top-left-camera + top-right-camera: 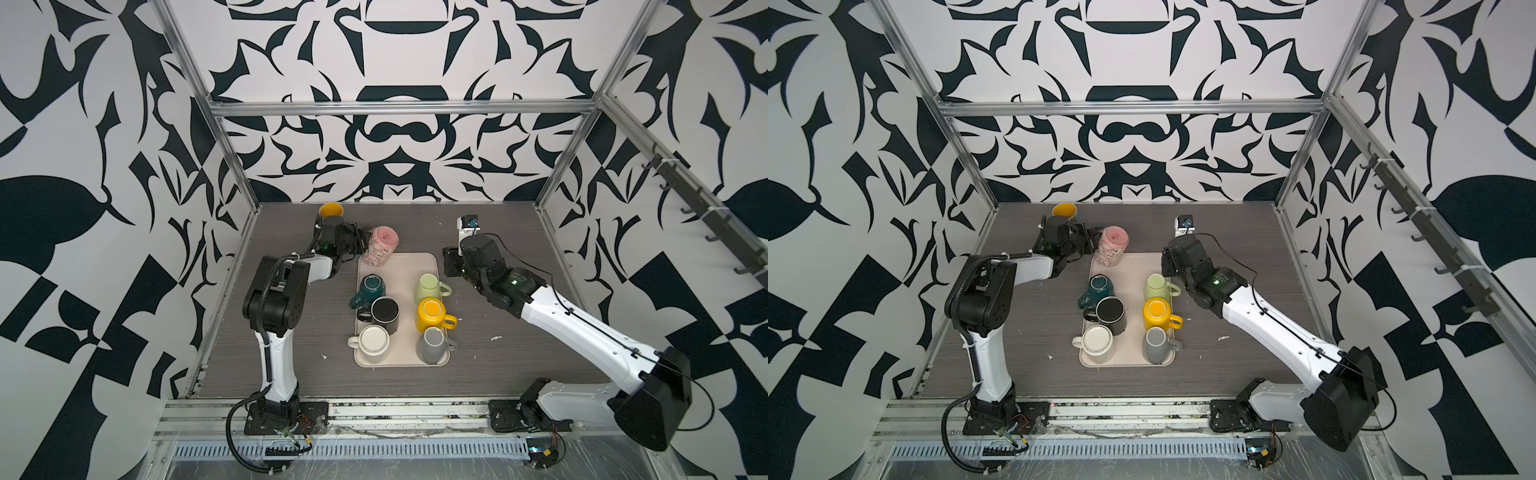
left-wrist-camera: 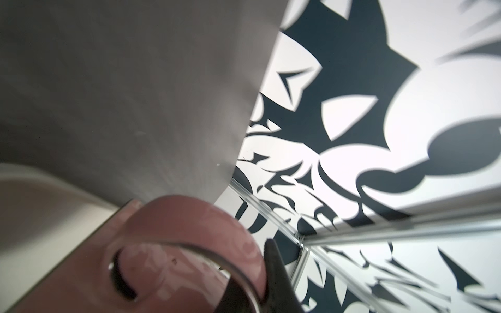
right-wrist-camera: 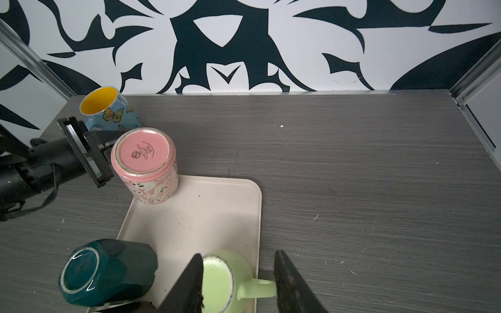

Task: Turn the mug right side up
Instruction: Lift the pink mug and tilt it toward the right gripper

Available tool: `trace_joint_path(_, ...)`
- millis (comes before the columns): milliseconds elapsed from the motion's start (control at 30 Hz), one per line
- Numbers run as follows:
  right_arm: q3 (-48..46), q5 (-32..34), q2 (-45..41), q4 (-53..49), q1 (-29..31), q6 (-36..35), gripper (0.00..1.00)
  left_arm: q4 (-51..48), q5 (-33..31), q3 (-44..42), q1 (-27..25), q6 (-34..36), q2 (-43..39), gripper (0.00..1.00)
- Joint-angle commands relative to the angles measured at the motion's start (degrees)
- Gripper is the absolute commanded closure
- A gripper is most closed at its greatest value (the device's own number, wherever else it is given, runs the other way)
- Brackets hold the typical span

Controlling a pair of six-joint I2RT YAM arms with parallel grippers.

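While the left gripper point(image 1: 360, 240) is clenched on the handle of the pink patterned ceramic mug point(image 1: 382, 245), that mug stands base up at the far left corner of the beige rectangular plastic tray point(image 1: 411, 266); whether its rim rests on the tray cannot be told. In the left wrist view, one dark finger point(image 2: 272, 260) lies against the pink handle loop. The right gripper point(image 3: 239, 256) hovers over the upturned light green ceramic mug point(image 3: 219, 281), fingers spread, grasping nothing.
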Motion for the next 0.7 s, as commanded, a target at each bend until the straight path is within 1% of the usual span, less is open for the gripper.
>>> trace_joint_path(0, 2.05, 0.95, -2.3, 0.63, -0.3, -0.77, 0.54, 3.63, 4.35, 4.87, -0.02, 8.29, -3.94, 1.0)
trace_joint_path(133, 2.3, 0.44, -2.67, 0.37, -0.29, -0.79, 0.54, -3.8, 7.5, 8.21, -0.04, 19.56, -6.89, 1.0)
trace_joint_path(200, 2.38, 0.2, -2.84, 0.12, -0.32, -0.88, 0.54, -8.25, 9.37, 10.15, -0.11, 26.46, -8.34, 1.0)
trace_joint_path(267, 2.47, 0.05, -2.97, -0.05, -0.28, -0.99, 0.54, -10.73, 11.33, 11.12, -0.2, 31.41, -9.7, 1.0)
trace_joint_path(333, 2.62, -0.24, -3.1, -0.15, -0.28, -1.14, 0.54, -9.97, 13.65, 11.01, -0.45, 35.37, -11.01, 1.0)
trace_joint_path(467, 3.76, -2.24, -2.71, -0.91, -0.3, -1.83, 0.54, -3.35, 20.43, 9.53, -1.34, 41.72, -13.12, 1.0)
trace_joint_path(533, 4.92, -3.31, -2.09, -1.78, -0.32, -2.14, 0.54, -3.08, 23.0, 9.2, -1.93, 45.37, -14.41, 1.0)
trace_joint_path(600, 6.76, -5.11, -1.16, -3.39, -0.37, -2.63, 0.54, -7.39, 23.62, 9.03, -2.93, 52.44, -16.64, 1.0)
trace_joint_path(667, 8.98, -6.55, -0.29, -5.13, -0.4, -3.25, 0.54, -16.14, 21.47, 9.44, -4.38, 62.2, -19.31, 1.0)
